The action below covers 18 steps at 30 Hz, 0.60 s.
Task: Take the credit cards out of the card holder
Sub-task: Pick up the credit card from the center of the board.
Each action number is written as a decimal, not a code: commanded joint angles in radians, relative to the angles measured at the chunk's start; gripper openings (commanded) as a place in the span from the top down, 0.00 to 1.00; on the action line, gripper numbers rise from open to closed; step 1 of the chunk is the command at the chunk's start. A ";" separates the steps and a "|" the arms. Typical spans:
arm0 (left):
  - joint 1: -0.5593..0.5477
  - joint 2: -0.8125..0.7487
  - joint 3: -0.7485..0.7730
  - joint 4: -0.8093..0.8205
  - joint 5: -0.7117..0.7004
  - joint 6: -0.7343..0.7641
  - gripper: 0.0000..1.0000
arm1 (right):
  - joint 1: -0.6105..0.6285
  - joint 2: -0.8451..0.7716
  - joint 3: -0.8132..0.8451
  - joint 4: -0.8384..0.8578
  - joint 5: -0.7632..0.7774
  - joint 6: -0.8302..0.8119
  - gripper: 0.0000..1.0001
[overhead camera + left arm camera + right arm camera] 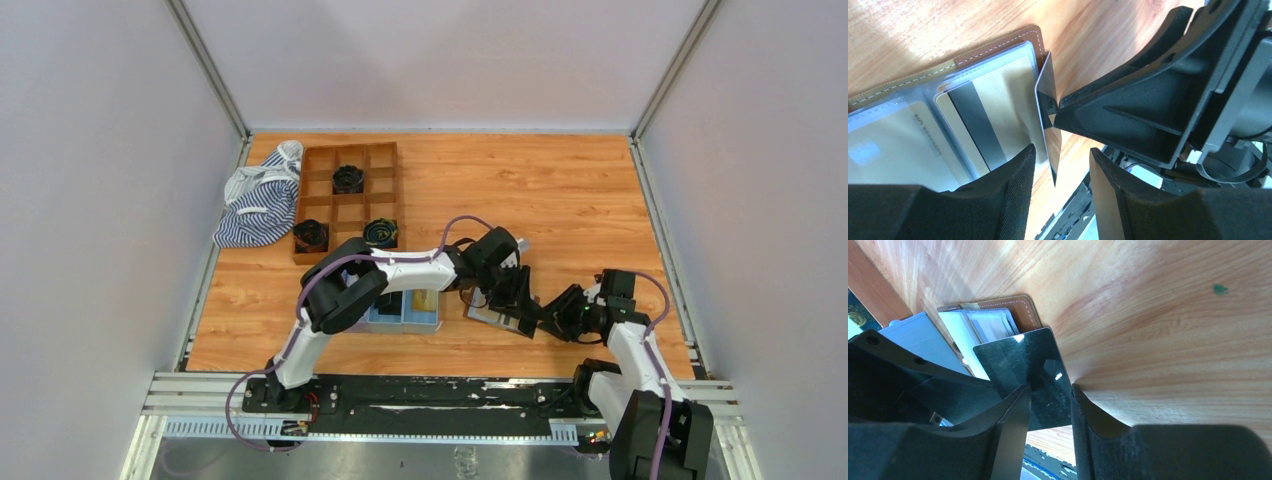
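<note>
The brown leather card holder (492,318) lies open on the table between the two arms. In the left wrist view its clear pockets (998,47) hold beige cards (973,120). A glossy black card (1047,85) stands tilted at the holder's right edge. My right gripper (1057,114) touches that card's face with its fingertips. In the right wrist view the black card (1023,365) lies just beyond my right gripper (1050,390), whose jaws stand a narrow gap apart, over the holder (1025,310). My left gripper (1060,155) is open, and the card's lower corner sits between its fingers.
The blue three-compartment tray (405,318) sits just left of the holder, under the left arm. A brown wooden grid box (350,200) with dark round items stands at the back left, with a striped cloth (258,205) beside it. Grey walls close in the table.
</note>
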 commanded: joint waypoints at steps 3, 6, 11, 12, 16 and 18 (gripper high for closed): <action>-0.007 0.057 -0.009 0.032 0.022 -0.019 0.58 | -0.019 0.017 -0.040 -0.025 0.020 -0.008 0.61; -0.007 0.063 -0.009 0.036 0.024 -0.025 0.69 | -0.021 0.019 -0.040 -0.026 0.017 -0.010 0.61; -0.008 0.050 -0.009 0.023 0.018 -0.021 0.96 | -0.029 0.018 -0.036 -0.028 0.009 -0.016 0.61; -0.007 0.045 -0.009 0.020 0.019 -0.020 1.00 | -0.032 0.015 -0.026 -0.035 0.005 -0.021 0.59; -0.007 0.011 -0.011 0.006 0.021 -0.012 1.00 | -0.039 -0.022 0.067 -0.151 0.045 -0.052 0.47; -0.007 -0.019 -0.011 -0.007 0.031 0.002 1.00 | -0.041 -0.062 0.143 -0.235 0.103 -0.073 0.45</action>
